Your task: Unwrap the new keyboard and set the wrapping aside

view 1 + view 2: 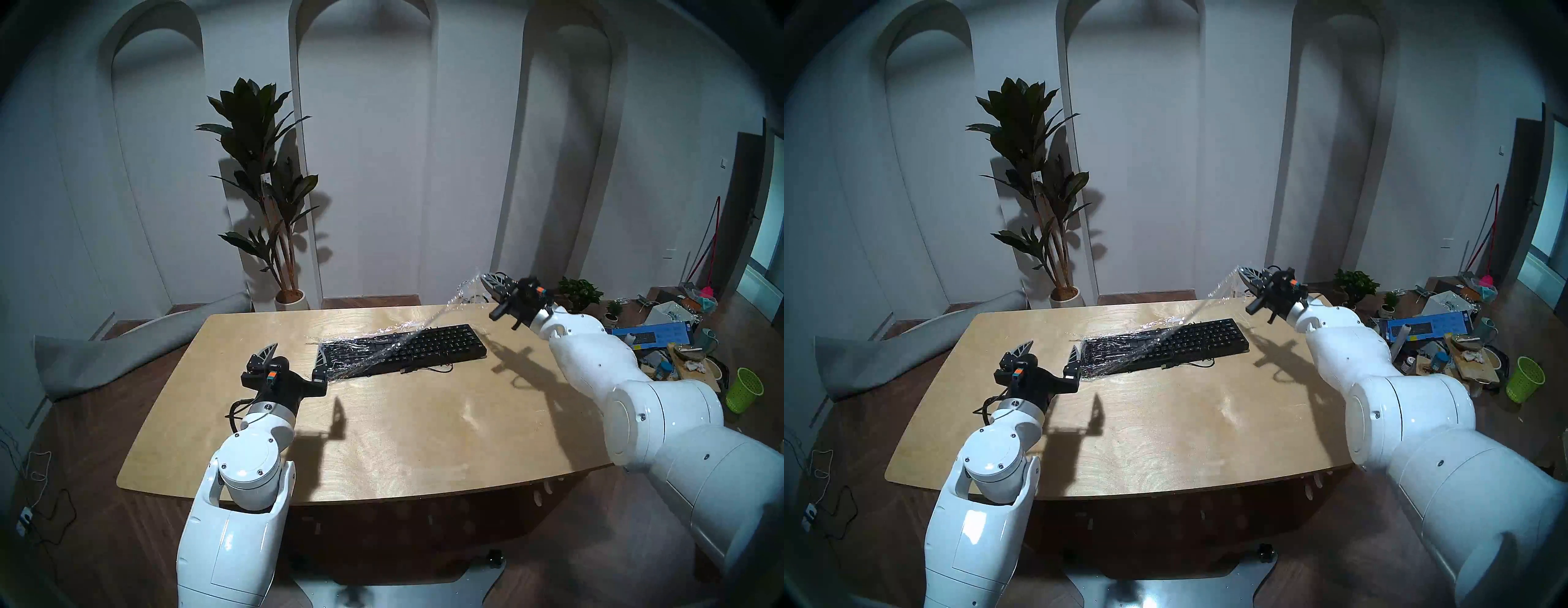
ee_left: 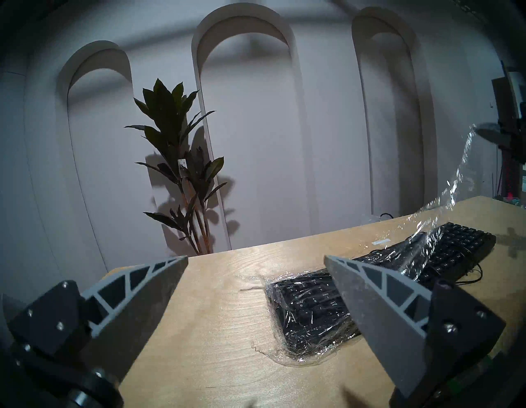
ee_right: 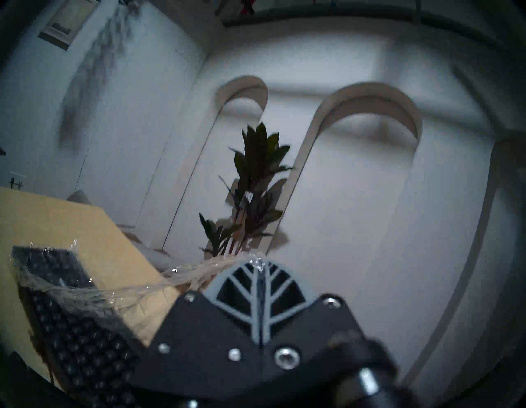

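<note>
The black keyboard (image 1: 441, 346) lies on the wooden table (image 1: 382, 446) toward its far side, cable trailing at its front. The clear crinkly wrapping (image 1: 441, 314) still covers the keyboard's left half and stretches up and right as a taut band. My right gripper (image 1: 483, 278) is shut on the wrapping's end, raised above the table's far right corner; the right wrist view shows the pinched film (image 3: 128, 290) at the closed gripper (image 3: 257, 262). My left gripper (image 1: 298, 346) is open at the keyboard's left end (image 2: 313, 307), one finger (image 2: 370, 307) beside the wrapped end.
A tall potted plant (image 1: 263, 182) stands behind the table. A grey rolled mat (image 1: 127, 344) lies on the floor at left. At right are a blue box (image 1: 649, 335), clutter, small plants (image 1: 579, 291) and a green basket (image 1: 744, 388).
</note>
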`<action>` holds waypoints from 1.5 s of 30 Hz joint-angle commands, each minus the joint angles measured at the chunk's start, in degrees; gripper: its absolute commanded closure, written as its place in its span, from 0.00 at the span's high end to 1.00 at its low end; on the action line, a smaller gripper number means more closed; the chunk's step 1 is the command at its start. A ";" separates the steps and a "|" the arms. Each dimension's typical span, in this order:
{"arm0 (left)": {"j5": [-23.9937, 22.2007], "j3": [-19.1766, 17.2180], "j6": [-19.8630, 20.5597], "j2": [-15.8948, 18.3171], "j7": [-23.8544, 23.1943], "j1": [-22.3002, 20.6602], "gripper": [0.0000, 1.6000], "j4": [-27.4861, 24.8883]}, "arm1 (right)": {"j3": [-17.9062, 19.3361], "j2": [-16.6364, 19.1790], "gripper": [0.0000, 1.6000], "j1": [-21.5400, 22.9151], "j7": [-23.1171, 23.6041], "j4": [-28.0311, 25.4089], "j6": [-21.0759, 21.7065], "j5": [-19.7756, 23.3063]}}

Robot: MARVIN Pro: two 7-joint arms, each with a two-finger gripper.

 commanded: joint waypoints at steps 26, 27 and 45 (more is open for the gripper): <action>-2.00 -7.24 -1.69 1.80 1.14 2.30 1.00 -4.70 | -10.76 -21.59 0.00 17.98 1.32 -23.23 -1.84 10.10; -2.20 -7.56 -1.77 1.78 1.24 2.57 1.00 -4.91 | -9.80 -22.30 0.00 18.55 0.65 -23.56 -1.75 10.57; -5.55 -11.21 -3.37 2.54 0.30 7.44 1.00 -7.80 | 2.25 -12.43 0.00 14.73 -7.79 -38.12 -0.29 12.88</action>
